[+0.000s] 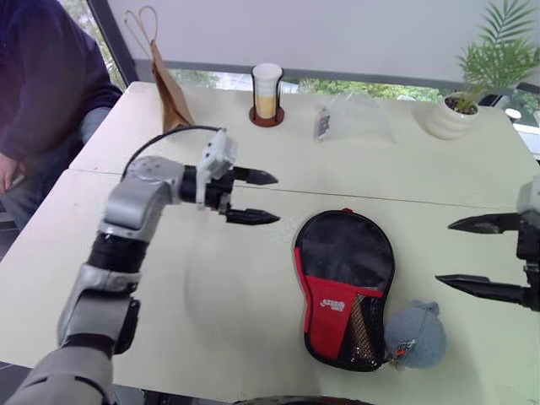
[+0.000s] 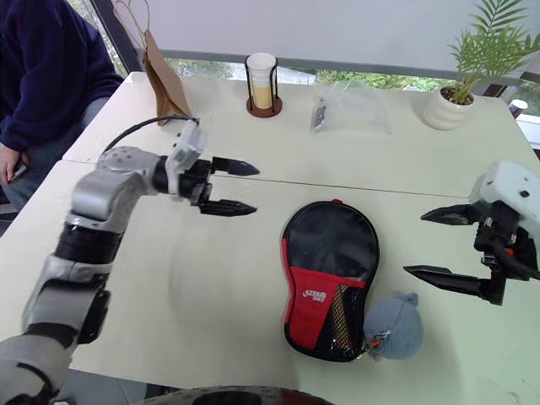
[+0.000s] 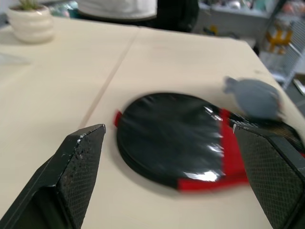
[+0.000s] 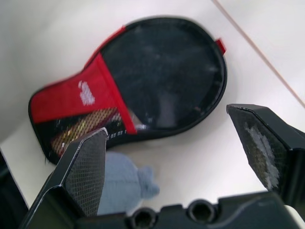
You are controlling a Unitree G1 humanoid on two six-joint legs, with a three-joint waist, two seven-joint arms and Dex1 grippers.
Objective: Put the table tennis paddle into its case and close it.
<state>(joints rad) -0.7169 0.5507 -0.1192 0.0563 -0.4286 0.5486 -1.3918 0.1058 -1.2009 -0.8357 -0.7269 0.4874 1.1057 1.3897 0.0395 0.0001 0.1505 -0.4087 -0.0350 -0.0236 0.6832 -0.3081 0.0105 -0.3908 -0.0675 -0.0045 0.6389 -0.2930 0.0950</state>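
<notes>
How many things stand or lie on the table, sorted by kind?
Case: 1
Fluffy ball: 1
Paper bag: 1
Cup: 1
Clear plastic bag: 1
Potted plant: 1
Total: 6

Premises present as an office or meeting room: two pale tables (image 1: pixel 253 287) butted together beneath a window strip with a drawn white blind (image 1: pixel 321 34). Supporting evidence includes a potted plant (image 1: pixel 472 93), a brown paper bag (image 1: pixel 169 93), and a cup (image 1: pixel 267 89) on a coaster. A person (image 1: pixel 42 93) in dark clothing is seated at the table's side, and shelving (image 3: pixel 286 38) stands beyond.
</notes>
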